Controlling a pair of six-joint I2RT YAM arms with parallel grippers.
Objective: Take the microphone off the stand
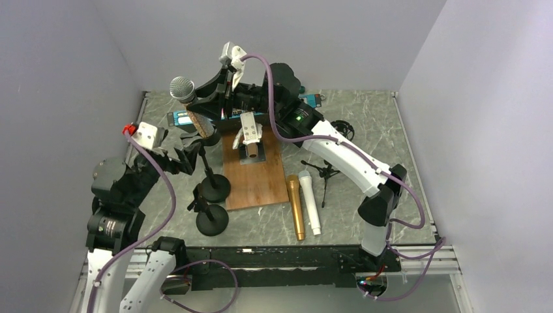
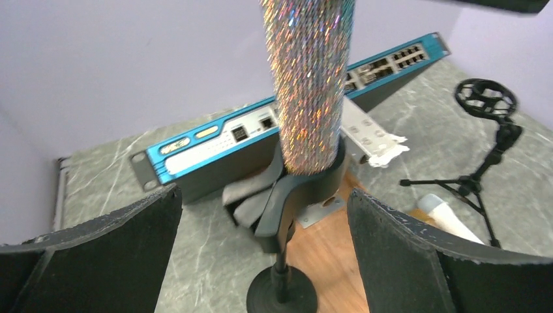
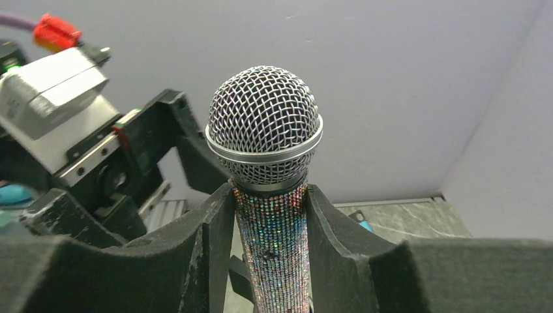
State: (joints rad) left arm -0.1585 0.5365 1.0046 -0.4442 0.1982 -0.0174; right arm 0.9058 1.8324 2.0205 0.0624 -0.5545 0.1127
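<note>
The microphone [image 3: 265, 127] has a silver mesh head and a glittery body [image 2: 308, 85]. It stands upright in the black clip [image 2: 306, 189] of a stand with a round black base [image 2: 280, 295]. In the top view the microphone [image 1: 183, 89] is at the back left, above the stand's base [image 1: 214, 188]. My right gripper [image 3: 270, 241] is shut on the glittery body just below the head, and in the top view the right gripper [image 1: 199, 99] reaches in from the right. My left gripper [image 2: 264, 254] is open, its fingers [image 2: 98, 261] wide apart on either side of the clip and not touching it. The left gripper [image 1: 194, 151] is held high beside the stand.
A second black round-base stand [image 1: 212, 220] stands just in front. A wooden board [image 1: 257, 176] carries a white bracket [image 1: 250, 134]. A gold microphone [image 1: 297, 208] and a white microphone [image 1: 310, 202] lie to its right, near a small tripod [image 1: 326, 173]. A blue network switch [image 2: 215, 134] lies behind.
</note>
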